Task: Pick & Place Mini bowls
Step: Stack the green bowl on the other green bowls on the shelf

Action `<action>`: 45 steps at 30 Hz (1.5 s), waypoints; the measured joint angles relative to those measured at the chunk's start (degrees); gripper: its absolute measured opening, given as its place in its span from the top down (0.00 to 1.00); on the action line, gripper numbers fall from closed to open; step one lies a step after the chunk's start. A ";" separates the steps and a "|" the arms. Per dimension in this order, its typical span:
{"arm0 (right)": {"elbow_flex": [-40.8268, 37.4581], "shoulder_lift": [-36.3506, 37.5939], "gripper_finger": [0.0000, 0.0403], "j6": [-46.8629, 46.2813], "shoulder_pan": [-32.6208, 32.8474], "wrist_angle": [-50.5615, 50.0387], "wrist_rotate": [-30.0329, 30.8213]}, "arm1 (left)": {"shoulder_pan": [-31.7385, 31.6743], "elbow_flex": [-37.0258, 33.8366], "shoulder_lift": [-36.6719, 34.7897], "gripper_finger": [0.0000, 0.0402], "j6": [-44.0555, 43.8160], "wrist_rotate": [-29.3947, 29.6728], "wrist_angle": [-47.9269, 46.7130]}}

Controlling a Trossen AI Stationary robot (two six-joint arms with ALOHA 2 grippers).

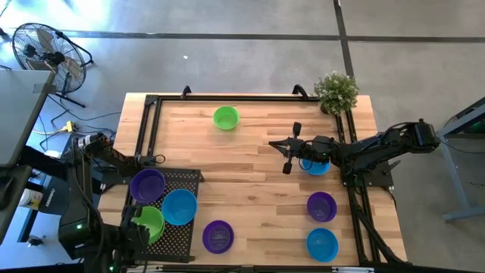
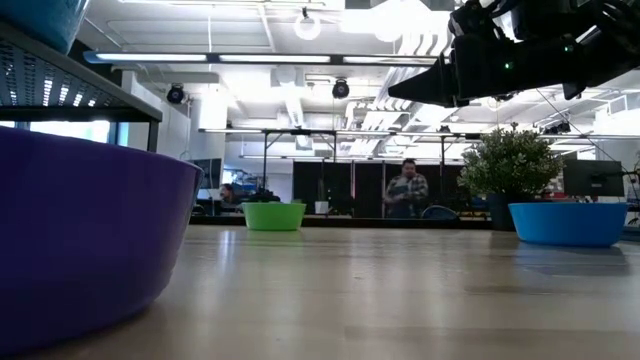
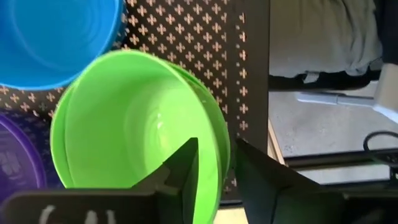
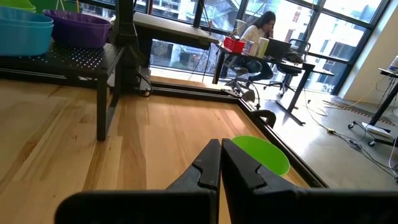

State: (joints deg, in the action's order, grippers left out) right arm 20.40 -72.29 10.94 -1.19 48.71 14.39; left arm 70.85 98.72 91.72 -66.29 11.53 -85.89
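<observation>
On the black perforated rack (image 1: 189, 178) at the near left sit a purple bowl (image 1: 148, 184), a blue bowl (image 1: 179, 206) and two nested green bowls (image 3: 137, 124). My left gripper (image 3: 217, 152) points down over the upper green bowl and is open, one finger inside its rim and one outside. My right gripper (image 1: 273, 142) hovers shut and level above the table's right half, with a blue bowl (image 1: 316, 166) under its wrist. More mini bowls rest on the table: green (image 1: 226, 117) at the far side, purple (image 1: 218, 236), purple (image 1: 321, 205) and blue (image 1: 322, 244) nearer. My left gripper stands from above astride the green bowl's rim (image 3: 219, 134) on the side nearest the rack's edge. One finger (image 3: 186, 165) is inside the bowl and the other outside. I cannot tell whether either touches the rim. The bowl rests in another green bowl on the rack.
A potted plant (image 1: 336, 91) stands at the far right corner. A black frame (image 1: 242, 99) runs along the table's edges. The rack stands raised on legs (image 4: 106, 93) above the tabletop. Bare wood lies in the table's middle. People sit in the room beyond.
</observation>
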 joint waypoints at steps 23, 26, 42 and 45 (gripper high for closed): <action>0.00 -0.01 1.00 0.02 -0.01 -0.01 0.00 | 0.02 0.02 0.00 0.98 -0.17 -1.93 -2.10; 0.00 -0.02 1.00 0.00 -0.02 0.00 0.00 | 0.02 0.02 0.00 0.99 -0.16 -1.62 -3.29; 0.00 0.00 1.00 0.02 -0.02 -0.07 -0.02 | 0.02 0.04 0.55 0.79 -1.14 -0.25 -2.57; 0.00 -0.02 1.00 0.02 0.00 -0.07 0.00 | 0.02 0.04 0.55 0.73 -1.70 -1.17 -2.58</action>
State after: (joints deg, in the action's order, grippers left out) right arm 20.40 -72.31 10.96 -1.19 48.64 14.39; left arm 70.87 98.76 92.27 -67.99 10.36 -88.46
